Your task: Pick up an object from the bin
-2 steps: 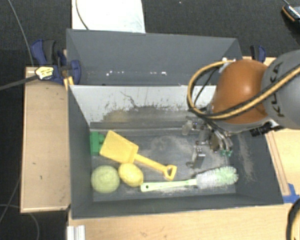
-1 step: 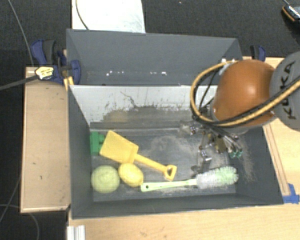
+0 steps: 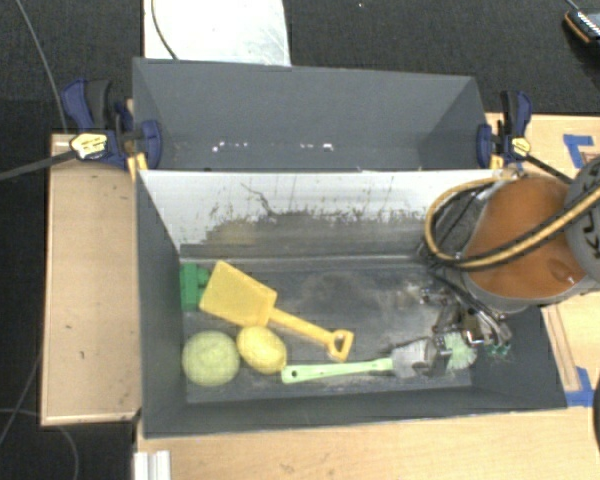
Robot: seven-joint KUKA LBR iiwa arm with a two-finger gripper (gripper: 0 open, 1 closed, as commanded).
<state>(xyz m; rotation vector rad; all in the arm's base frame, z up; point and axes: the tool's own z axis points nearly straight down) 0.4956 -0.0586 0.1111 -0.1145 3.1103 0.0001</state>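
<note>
The gripper [image 3: 448,346] sits low over the floor of the bin [image 3: 380,298], right at the bristled end of a pale green brush [image 3: 340,370] whose long handle runs away from it toward a yellow lemon-shaped ball [image 3: 262,349]. Whether the gripper is spread or pressed together I cannot tell. The sound way, I judge, is to centre across the brush's thin neck rather than its bulky end, close firmly, then lift straight up. That should keep the trailing handle clear of the yellow toy shovel [image 3: 242,298] lying just beyond it.

Bin floor [image 3: 370,293] bare at centre, yellow shovel [image 3: 242,300], green ball [image 3: 211,358], yellow ball [image 3: 262,349] crowding left, green brush [image 3: 335,371] along front
</note>
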